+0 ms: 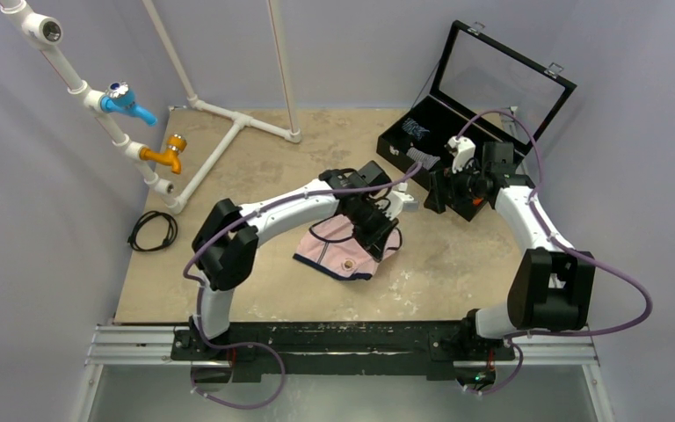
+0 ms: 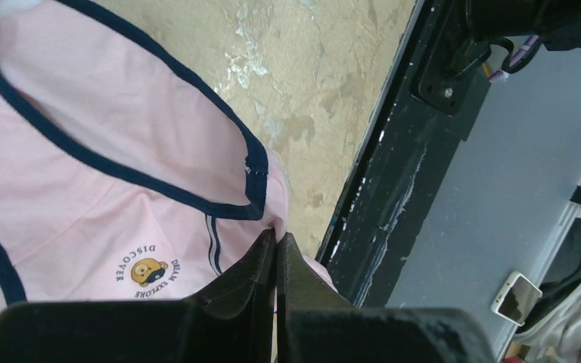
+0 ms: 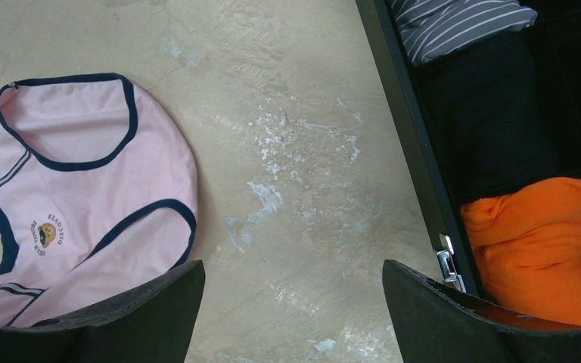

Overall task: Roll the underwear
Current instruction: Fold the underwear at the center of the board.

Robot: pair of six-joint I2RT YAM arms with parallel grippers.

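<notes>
- The underwear (image 1: 343,257) was partly lifted off the table (image 1: 457,272), near its middle and just ahead of the left arm, with its longer side running roughly left to right.
- The left gripper (image 2: 278,240) sat at the garment's right-hand edge, jaws pressed together. Pink cloth bunched on both sides of the tips, so it seemed to be pinching a fold of that edge, though the wrist view hid the contact itself.
- From that grip the rest of the cloth stretched away to the left, so a roll would probably have to travel leftward along the long axis.
- The right gripper (image 3: 291,268) hung with jaws spread wide and nothing between them, above bare table between the underwear and the black case (image 1: 404,141). It was the farther arm.
</notes>
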